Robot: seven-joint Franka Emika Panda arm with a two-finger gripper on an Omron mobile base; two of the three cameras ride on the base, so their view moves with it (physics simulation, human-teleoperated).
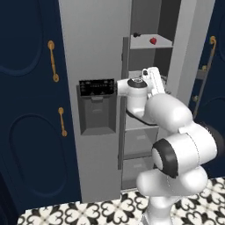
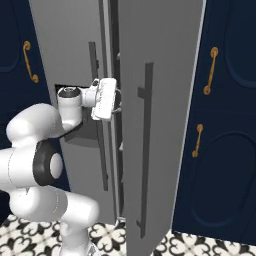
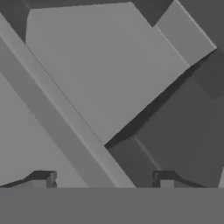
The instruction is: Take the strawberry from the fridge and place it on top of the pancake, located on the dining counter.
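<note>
Between the fridge (image 1: 96, 52) doors, the tool (image 3: 103, 180) is reaching into the opening with its fingers (image 3: 41, 179) standing apart around nothing. Farther in and higher, the strawberry (image 1: 153, 41) is sitting on a grey shelf (image 1: 149, 44), right of a small dark object (image 1: 136, 34).

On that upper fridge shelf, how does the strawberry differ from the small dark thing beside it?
The strawberry is bright red; the small dark object is near black. The strawberry looks larger and sits right of it, nearer the shelf's front edge. Both rest on the same shelf inside the open fridge.
</note>
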